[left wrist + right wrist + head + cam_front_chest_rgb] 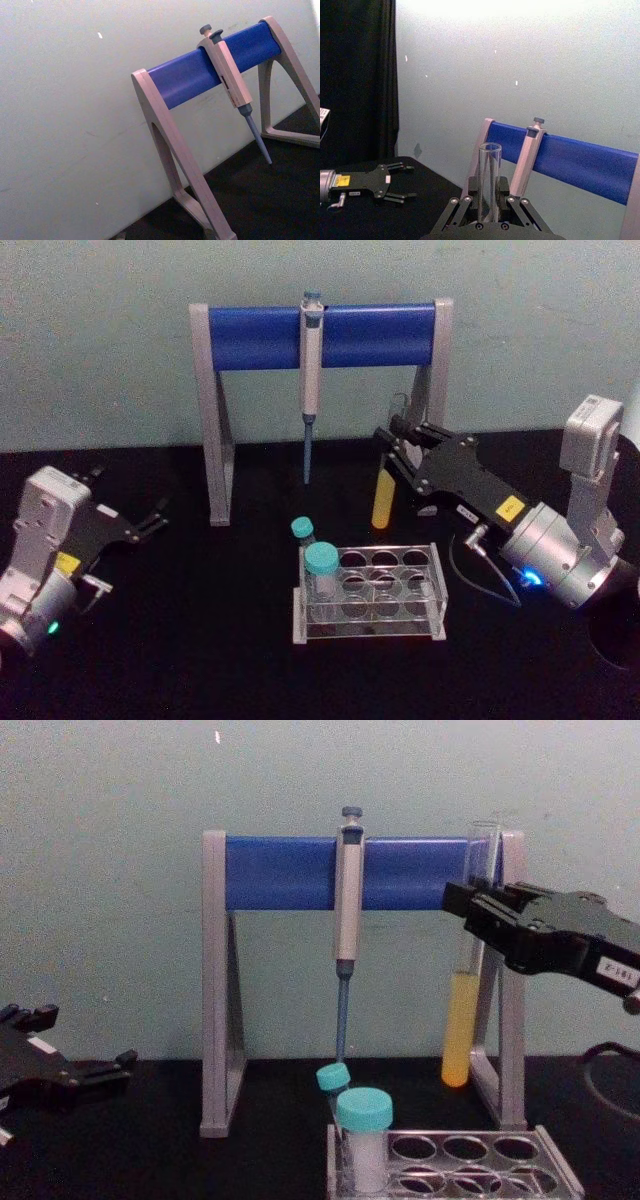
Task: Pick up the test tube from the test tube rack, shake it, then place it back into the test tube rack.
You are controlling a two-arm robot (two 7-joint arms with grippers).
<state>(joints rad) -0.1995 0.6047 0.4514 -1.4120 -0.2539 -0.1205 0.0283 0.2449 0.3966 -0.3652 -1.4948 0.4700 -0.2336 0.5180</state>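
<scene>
Pale greenish wall (100, 340) behind a black table (200, 670) — black curtain (355, 75) at one side.

We record the test tube (384, 498) as clear, its liquid yellow. The test tube rack (368, 632) is clear-greyish. The wide tube (323, 575) is white under a teal cap; the thin tube (304, 530) is also capped teal. The pipette stand (260, 335) has grey legs and a blue bar. The desk (200, 640) is black. The left gripper (155, 520) and right gripper (388, 440) are black, the right bearing a yellow label.
</scene>
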